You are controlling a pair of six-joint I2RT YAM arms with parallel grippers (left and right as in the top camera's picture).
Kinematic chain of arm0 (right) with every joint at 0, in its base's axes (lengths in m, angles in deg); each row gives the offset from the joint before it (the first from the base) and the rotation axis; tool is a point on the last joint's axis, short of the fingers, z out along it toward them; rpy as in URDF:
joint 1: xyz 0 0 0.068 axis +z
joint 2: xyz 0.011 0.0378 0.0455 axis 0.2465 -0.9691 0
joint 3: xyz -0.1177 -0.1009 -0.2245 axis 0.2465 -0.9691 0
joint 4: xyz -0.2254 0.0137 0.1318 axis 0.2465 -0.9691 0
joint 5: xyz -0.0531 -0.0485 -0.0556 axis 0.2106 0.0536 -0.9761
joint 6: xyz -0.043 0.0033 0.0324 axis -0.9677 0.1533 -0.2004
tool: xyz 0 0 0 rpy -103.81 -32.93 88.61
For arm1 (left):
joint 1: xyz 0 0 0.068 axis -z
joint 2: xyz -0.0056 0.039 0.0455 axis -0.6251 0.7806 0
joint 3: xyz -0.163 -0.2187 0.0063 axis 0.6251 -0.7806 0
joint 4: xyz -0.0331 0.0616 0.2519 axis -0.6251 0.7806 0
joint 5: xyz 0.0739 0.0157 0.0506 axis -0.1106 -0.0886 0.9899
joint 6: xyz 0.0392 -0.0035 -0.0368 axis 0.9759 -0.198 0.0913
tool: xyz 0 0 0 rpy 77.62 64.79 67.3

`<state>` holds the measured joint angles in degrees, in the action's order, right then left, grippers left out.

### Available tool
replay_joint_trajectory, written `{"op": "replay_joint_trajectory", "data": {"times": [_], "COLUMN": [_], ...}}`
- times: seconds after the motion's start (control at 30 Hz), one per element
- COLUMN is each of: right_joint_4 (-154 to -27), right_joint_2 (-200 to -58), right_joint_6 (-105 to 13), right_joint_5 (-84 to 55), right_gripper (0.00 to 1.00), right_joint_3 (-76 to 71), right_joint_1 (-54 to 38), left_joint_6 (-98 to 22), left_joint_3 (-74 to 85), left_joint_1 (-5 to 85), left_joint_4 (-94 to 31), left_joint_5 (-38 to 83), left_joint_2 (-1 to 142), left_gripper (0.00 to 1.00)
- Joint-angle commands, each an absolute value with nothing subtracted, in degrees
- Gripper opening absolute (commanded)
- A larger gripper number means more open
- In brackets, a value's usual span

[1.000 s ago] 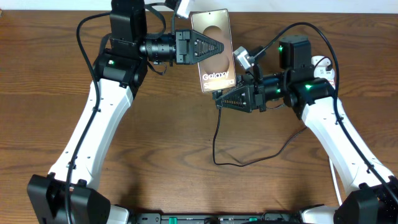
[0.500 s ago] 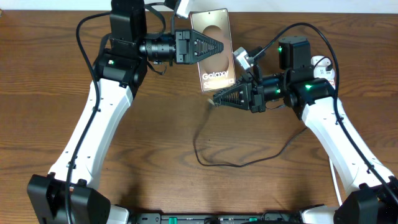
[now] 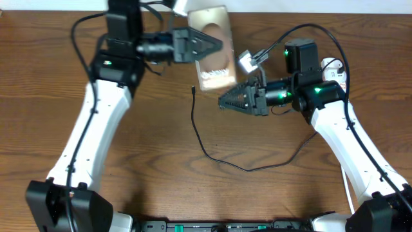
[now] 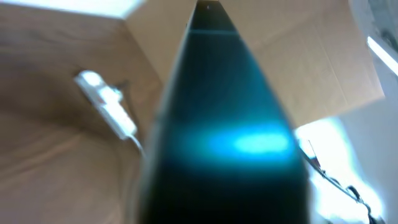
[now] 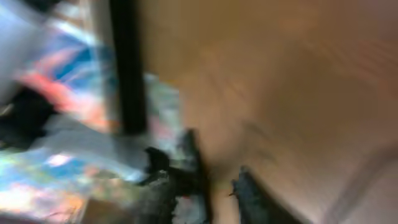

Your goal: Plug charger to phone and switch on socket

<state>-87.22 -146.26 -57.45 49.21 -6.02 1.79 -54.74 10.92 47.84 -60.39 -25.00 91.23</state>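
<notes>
Step we're on is plugging in: left end effector (image 3: 217, 45) clamps the phone (image 3: 214, 66), right end effector (image 3: 223, 102) hangs released, charger (image 3: 194, 111) lies loose on the worktop (image 3: 148, 167). Next we'd grab its tip.

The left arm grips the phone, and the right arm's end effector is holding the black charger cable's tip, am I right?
Not quite. The left end effector does grip the phone, but the right end effector holds nothing: the charger tip lies free on the table, apart from it. The overhead view shows this.
</notes>
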Motion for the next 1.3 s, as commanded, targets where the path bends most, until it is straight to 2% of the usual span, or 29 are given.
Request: {"op": "replay_joint_trajectory", "data": {"times": [0.0,0.03,0.3,0.57,0.93,1.07,1.27], "right_joint_4": [-88.5,-88.5,-86.3,-78.2,-66.6,-71.5,-95.7], "right_joint_2": [-145.8,-145.8,-147.4,-159.0,-177.2,-177.8,-172.5], "right_joint_6": [-55.6,-54.7,-48.8,-47.3,-46.0,-44.3,-42.0], "right_joint_5": [29.4,26.4,0.4,-11.5,-25.0,-25.9,-25.9], "right_gripper": [0.38,0.43,0.55,0.56,0.53,0.51,0.38], "right_joint_3": [-6.1,-6.1,-5.6,-3.9,-3.9,-3.7,0.4], "right_joint_1": [4.6,5.5,14.3,22.1,27.4,27.1,23.8], "left_joint_6": [-54.2,-53.8,-44.9,-36.3,-33.9,-33.8,-33.9], "left_joint_3": [11.8,11.8,11.8,11.8,11.8,11.8,11.8], "left_joint_1": [41.5,40.2,33.3,32.3,32.3,32.3,32.3], "left_joint_4": [-59.1,-57.6,-38.9,-23.9,-19.2,-19.2,-19.1], "left_joint_5": [-24.6,-23.7,-14.0,-3.3,1.1,1.1,1.1], "left_joint_2": [90.4,90.4,90.4,90.4,90.4,90.4,90.4], "left_gripper": [0.07,0.07,0.07,0.07,0.07,0.07,0.07]}}
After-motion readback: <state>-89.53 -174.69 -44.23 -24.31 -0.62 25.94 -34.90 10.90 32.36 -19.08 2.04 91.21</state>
